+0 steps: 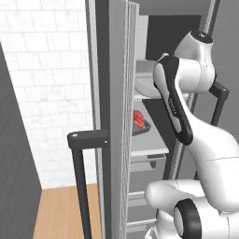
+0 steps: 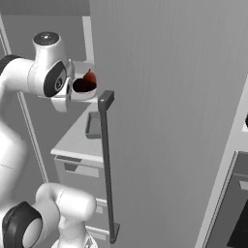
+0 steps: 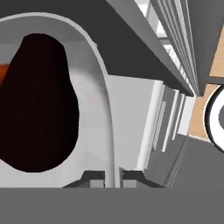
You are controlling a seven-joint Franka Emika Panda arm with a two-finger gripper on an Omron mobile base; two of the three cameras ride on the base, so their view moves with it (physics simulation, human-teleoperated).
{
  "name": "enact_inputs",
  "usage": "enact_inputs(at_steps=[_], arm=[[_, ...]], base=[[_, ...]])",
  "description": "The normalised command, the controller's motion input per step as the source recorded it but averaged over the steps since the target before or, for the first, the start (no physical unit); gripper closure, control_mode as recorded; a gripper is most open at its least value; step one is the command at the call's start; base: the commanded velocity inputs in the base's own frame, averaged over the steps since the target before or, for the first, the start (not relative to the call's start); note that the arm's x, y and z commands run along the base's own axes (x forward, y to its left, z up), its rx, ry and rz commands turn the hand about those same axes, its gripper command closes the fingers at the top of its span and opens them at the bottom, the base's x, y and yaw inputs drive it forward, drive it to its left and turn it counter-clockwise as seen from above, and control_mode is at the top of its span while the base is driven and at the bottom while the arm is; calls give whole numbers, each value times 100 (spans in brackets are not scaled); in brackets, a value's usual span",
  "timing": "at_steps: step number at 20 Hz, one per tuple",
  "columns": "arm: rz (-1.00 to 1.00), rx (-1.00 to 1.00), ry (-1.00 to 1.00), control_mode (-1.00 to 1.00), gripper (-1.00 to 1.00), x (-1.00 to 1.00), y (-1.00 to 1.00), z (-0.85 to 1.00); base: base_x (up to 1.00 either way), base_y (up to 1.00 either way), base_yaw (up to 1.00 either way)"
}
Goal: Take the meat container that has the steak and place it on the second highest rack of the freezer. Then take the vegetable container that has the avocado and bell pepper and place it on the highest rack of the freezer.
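Your gripper (image 3: 112, 177) sits at the near edge of the hand view with its two dark fingertips (image 3: 93, 176) pinched onto the thick rim of the vegetable container (image 3: 103, 87); the jaws are closed on that rim, one tip to either side of it, with only the wall of the bowl between them. Just past the tips you see the cream inside of the bowl, and the avocado (image 3: 37, 105) lies in it as a large dark shape, close to the camera; a sliver of the bell pepper (image 3: 3, 70) shows orange at the edge behind it.

From your right base view, the bowl (image 2: 83, 93) is held up at the level of the top shelf inside the freezer (image 2: 160, 121), just beside the arm's wrist; the avocado (image 2: 83, 85) and the red pepper (image 2: 90, 77) sit together in it; whether the bowl rests on the shelf or hangs just above it, you cannot tell.

One shelf lower stands the meat container (image 2: 93, 127), a dark grey tray on the pale shelf; in your left base view you see its end (image 1: 142, 127) past the edge of the open door, with the steak (image 1: 138, 118) lying red in it.

Below that shelf come the grey drawers (image 2: 80, 167); the black bar handle (image 2: 107, 164) runs down the door in front of them.
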Motion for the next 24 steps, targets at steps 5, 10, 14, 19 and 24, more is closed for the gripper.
enact_inputs(at_steps=[5,10,14,19,24], arm=[[2,0,-8,-100,100,63,0,-36],[0,2,-1,-100,100,77,7,0],[0,4,0,-100,100,71,0,0],[0,1,0,-100,100,68,0,0],[0,0,0,-100,100,63,4,-1]], base=[[0,0,0],[0,0,0],[0,0,0],[0,0,0],[0,0,0]])
